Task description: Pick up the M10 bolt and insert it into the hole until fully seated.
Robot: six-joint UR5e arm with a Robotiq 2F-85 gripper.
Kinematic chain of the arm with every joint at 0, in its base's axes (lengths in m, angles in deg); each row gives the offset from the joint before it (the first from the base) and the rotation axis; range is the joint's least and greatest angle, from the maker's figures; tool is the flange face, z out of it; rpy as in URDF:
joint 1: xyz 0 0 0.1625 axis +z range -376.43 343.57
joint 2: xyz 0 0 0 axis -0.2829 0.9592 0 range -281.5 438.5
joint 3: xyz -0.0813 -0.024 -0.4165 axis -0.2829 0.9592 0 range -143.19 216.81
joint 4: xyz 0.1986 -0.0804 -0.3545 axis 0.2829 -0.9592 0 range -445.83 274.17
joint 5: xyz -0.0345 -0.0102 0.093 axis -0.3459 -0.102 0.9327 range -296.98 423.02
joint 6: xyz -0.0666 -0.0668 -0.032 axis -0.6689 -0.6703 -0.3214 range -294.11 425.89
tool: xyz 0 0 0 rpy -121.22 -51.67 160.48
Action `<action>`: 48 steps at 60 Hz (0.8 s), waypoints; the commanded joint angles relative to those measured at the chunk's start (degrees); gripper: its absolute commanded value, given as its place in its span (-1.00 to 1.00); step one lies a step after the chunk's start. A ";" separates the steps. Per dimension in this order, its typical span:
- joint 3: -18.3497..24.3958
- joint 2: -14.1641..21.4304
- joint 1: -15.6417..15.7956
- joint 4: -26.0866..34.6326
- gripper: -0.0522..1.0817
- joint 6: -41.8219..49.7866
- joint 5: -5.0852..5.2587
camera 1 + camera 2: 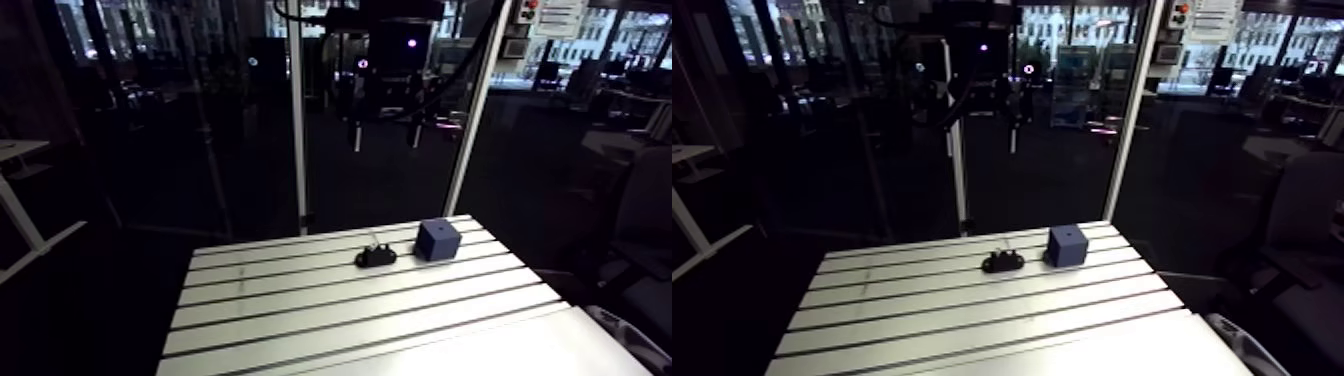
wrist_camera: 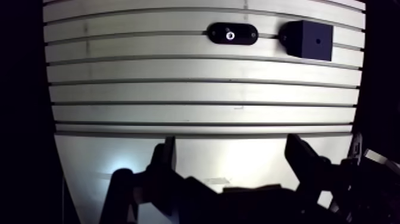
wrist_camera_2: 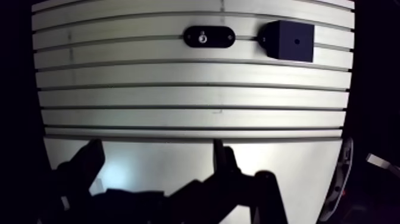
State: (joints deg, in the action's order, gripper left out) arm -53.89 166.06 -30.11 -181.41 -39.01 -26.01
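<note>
Near the far edge of the slotted table (image 2: 178,89), a black oval holder (image 2: 244,34) carries the M10 bolt (image 2: 230,36) upright at its middle (only its small bright end shows from above). Just beside it, with a narrow gap between, sits a dark blue cube (image 2: 308,40) with a hole (image 2: 316,42) in its top face. Over the near edge hangs the gripper (image 2: 232,152), fingers spread wide, holding nothing.

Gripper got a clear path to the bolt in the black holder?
Probably yes. The gripper is open and holds nothing, bare table lies between it and the bolt in its black holder, and the cube sits apart to one side.
</note>
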 commanded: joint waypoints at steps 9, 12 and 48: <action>-2.92 -4.03 -1.00 -7.77 -0.88 -2.58 0.20; -3.98 -4.59 -1.00 -10.14 -0.87 -2.39 0.38; -9.55 -11.27 -1.53 -24.17 -0.85 -1.34 0.57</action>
State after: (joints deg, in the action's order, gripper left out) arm -62.72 156.97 -31.58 -203.19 -41.04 -25.49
